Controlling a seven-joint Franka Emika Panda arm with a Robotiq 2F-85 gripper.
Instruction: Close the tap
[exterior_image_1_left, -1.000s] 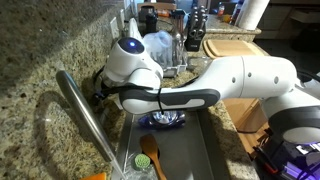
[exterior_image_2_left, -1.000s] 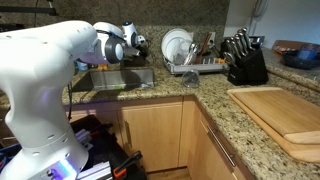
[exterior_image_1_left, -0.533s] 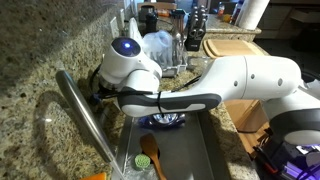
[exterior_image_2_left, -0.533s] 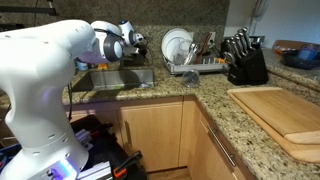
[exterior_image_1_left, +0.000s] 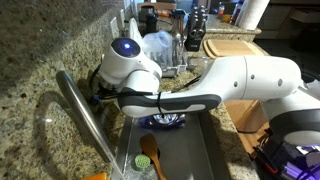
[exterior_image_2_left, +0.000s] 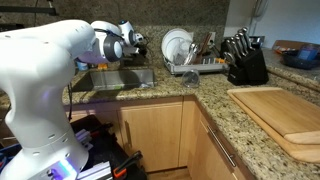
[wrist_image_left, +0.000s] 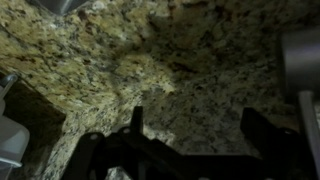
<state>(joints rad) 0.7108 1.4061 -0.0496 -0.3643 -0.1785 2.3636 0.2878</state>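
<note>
1. Sink (exterior_image_1_left: 185, 150) is set in the granite bench (exterior_image_2_left: 200, 95). At the near end of the sink in an exterior view lies a wooden spoon (exterior_image_1_left: 150, 155).
2. The tap (exterior_image_1_left: 85, 115) is a long steel spout on the wall side of the sink. It slants from the sink's rim back toward the wall. Its lever is not visible, and no water can be made out.
3. A blue thing (exterior_image_1_left: 165, 120) sits mid-sink under the arm; it is too blurred to name.
4. The white arm (exterior_image_1_left: 240, 80) reaches across the sink from the cupboard side, with its wrist over the sink's wall-side rim, next to the far end of the spout.
5. The claw (wrist_image_left: 198, 135) is released. In the wrist view its dark fingers (wrist_image_left: 135, 125) stand spread with only granite between them, gripping nothing. It faces the granite beside the sink. Whether it touches the tap cannot be told.
6. In an exterior view the claw (exterior_image_2_left: 137, 42) sits above the back rim of the sink.
7. Past the sink on the bench is a dish rack (exterior_image_2_left: 195, 68) with a white plate (exterior_image_2_left: 177, 45) upright in it.
8. Beyond the rack, further from the sink, stands a black knife block (exterior_image_2_left: 245, 62).
9. A wooden cutting board (exterior_image_2_left: 280, 110) lies on the bench well apart from the sink.
</note>
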